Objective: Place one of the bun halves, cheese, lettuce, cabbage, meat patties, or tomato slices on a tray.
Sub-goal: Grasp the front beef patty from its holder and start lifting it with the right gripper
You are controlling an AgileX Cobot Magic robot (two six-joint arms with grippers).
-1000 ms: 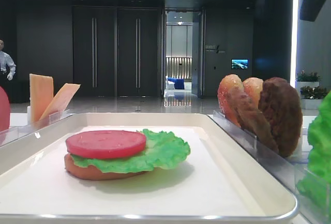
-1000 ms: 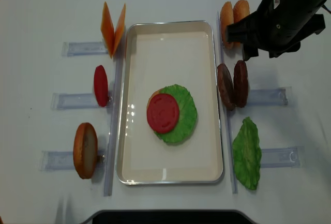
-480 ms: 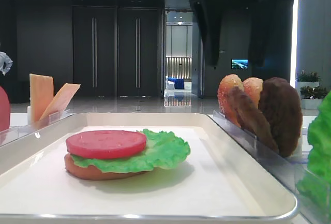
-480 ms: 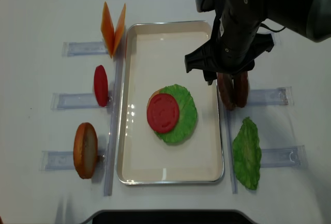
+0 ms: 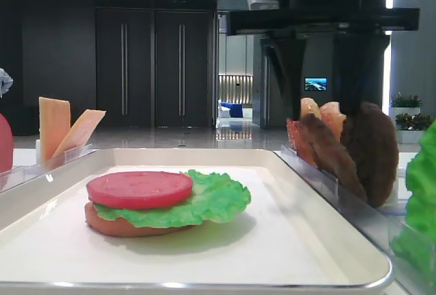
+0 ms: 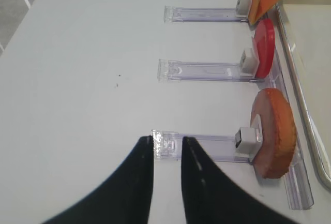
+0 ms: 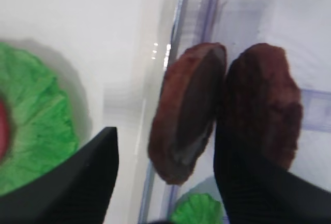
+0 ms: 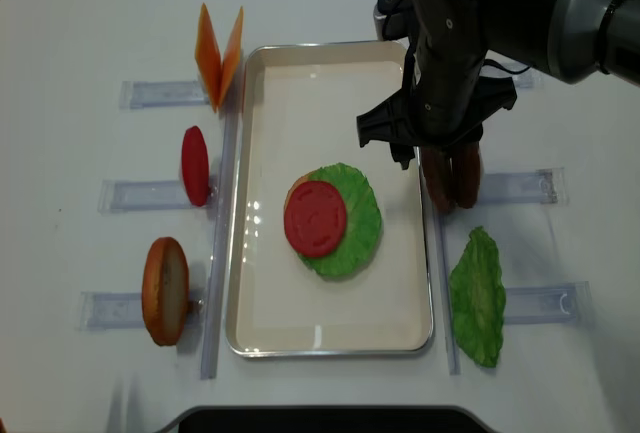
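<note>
white table (image 8: 90, 13) | on it: tray (image 8: 330, 338); clear racks (image 8: 135, 194); loose lettuce leaf (image 8: 478, 298)

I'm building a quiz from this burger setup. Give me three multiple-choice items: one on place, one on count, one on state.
1. Where does the round pinkish-red tomato slice on the white rectangular tray lie?
A. on the ruffled green lettuce leaf
B. under a bun
C. on bare tray

2. How many dark brown meat patties stand in the rack?
A. one
B. two
C. four

3. The right gripper is:
A. open
B. shut on a patty
C. holding cheese

Answers: 1 A, the slice rests on the leaf; 2 B, two discs stand side by side; 3 A, its fingers are spread around one patty.
</note>
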